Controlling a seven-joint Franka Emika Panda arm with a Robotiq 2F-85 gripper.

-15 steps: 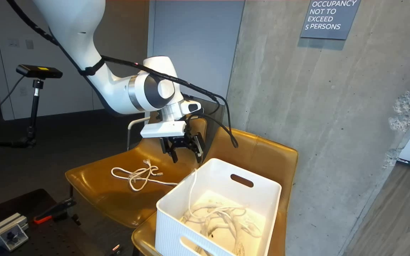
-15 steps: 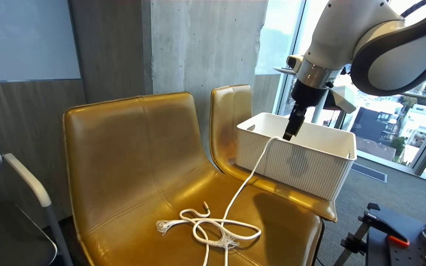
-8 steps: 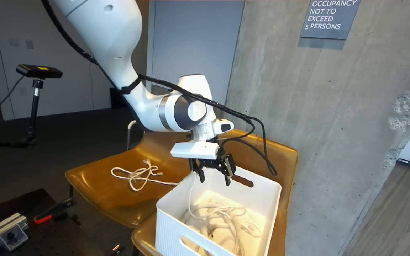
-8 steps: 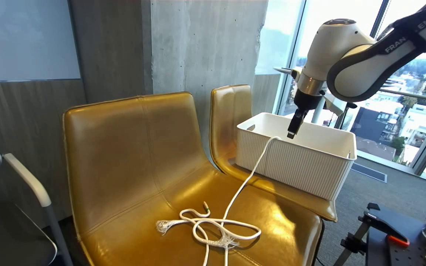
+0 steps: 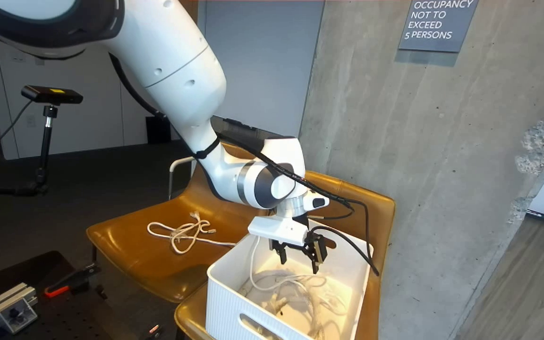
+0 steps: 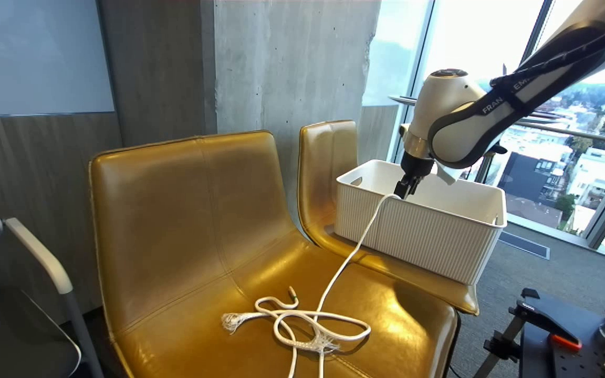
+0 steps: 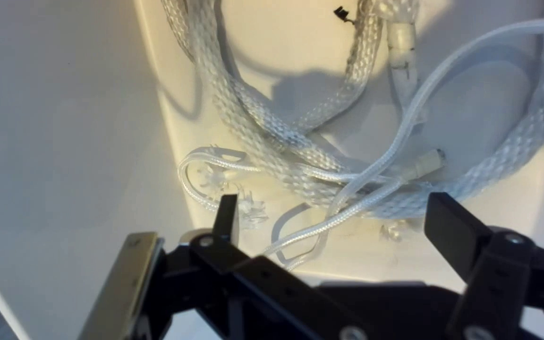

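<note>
While a tan leather chair [image 6: 329, 163] stands under the ribbed white bin [image 6: 413, 233], a matching chair [image 6: 176, 220] flanks the bin. Robotiq gripper [image 7: 332, 217] hangs at the bin's mouth, spread wide, grasping nothing. Braided rope [image 7: 229, 101] lies coiled inside the bin; thin white cord [image 7: 411, 113] crosses the bin's rim.
</note>
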